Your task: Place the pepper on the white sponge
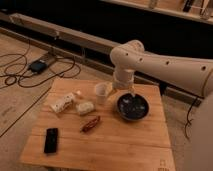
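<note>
The dark red-brown pepper (91, 124) lies on the wooden table (130, 145) near its middle. The small off-white sponge (85, 107) sits just up and left of the pepper, a short gap apart. My gripper (129, 95) hangs from the white arm (160, 62) over the far rim of the dark bowl (133, 107), to the right of both the pepper and the sponge.
A longer white block with dark specks (62, 103) lies left of the sponge. A white cup (102, 92) stands beside the bowl. A black phone (51, 140) lies near the front left corner. Cables and a box (37, 65) lie on the floor at left.
</note>
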Robot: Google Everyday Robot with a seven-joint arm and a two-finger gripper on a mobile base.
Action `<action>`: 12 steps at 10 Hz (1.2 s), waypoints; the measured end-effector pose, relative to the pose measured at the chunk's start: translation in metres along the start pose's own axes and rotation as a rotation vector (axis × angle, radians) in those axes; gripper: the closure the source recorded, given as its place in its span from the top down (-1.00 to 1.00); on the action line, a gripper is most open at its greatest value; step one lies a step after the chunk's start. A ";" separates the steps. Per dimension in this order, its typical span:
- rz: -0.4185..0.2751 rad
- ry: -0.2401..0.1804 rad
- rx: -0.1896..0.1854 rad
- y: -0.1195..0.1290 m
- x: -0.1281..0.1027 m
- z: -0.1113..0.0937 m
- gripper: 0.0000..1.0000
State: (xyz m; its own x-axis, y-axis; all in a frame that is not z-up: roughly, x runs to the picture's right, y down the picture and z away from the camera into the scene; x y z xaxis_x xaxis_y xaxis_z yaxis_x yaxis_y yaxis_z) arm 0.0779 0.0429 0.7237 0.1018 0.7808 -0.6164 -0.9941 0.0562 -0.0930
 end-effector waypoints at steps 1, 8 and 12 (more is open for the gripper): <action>0.011 0.000 -0.004 0.004 0.003 0.003 0.60; 0.113 0.012 -0.077 0.066 0.055 0.071 0.60; 0.038 -0.007 -0.077 0.112 0.063 0.112 0.60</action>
State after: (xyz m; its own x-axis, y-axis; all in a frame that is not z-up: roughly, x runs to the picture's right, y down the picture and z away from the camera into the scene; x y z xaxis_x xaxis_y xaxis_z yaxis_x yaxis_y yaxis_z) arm -0.0316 0.1682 0.7622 0.0639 0.7856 -0.6155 -0.9913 -0.0212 -0.1300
